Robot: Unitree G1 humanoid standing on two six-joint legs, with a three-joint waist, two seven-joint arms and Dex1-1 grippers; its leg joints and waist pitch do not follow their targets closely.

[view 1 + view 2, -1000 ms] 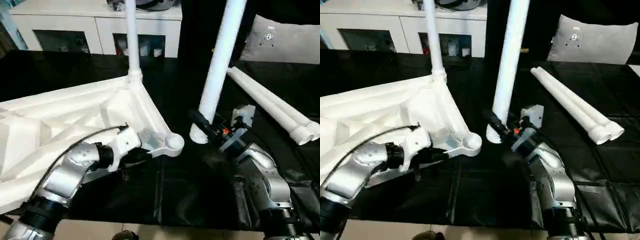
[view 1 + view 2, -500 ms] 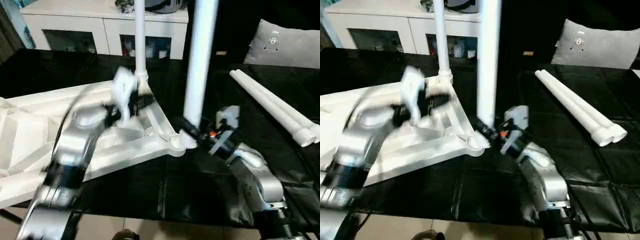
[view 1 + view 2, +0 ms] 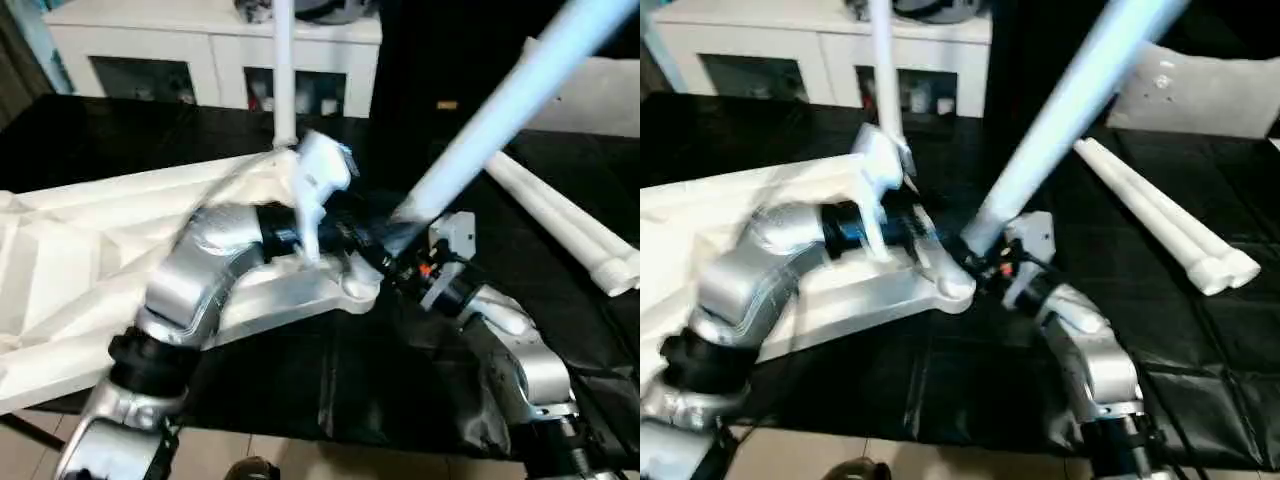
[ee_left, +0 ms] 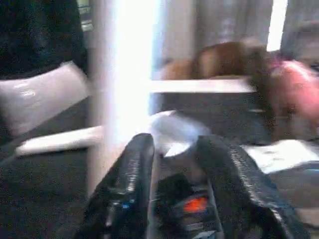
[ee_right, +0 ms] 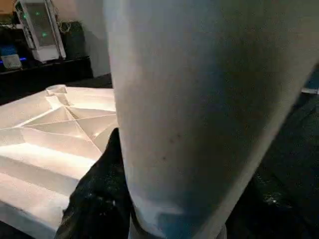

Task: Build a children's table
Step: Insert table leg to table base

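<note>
Since half a second earlier, the long white tapered tube leg [image 3: 490, 120] held by the right gripper [image 3: 385, 245] had swung from upright to a steep lean toward the right, and the left gripper [image 3: 345, 228] had reached across to the corner beside it. The right silver forearm [image 3: 510, 345] rose from the near edge, its black fingers [image 5: 99, 199] pinching the leg's lower end just above the round corner socket [image 3: 360, 285]. The left arm [image 3: 195, 285] lay bent over the white ribbed plastic table top [image 3: 60, 270], its fingers [image 4: 134, 179] spread, close by the leg. The top lay underside up on the black worktop [image 3: 380, 370]. Farther back another leg [image 3: 283, 70] stood upright in a corner. Two spare white legs [image 3: 570, 230] lay at right, and a white cabinet [image 3: 190, 50] stood behind.
</note>
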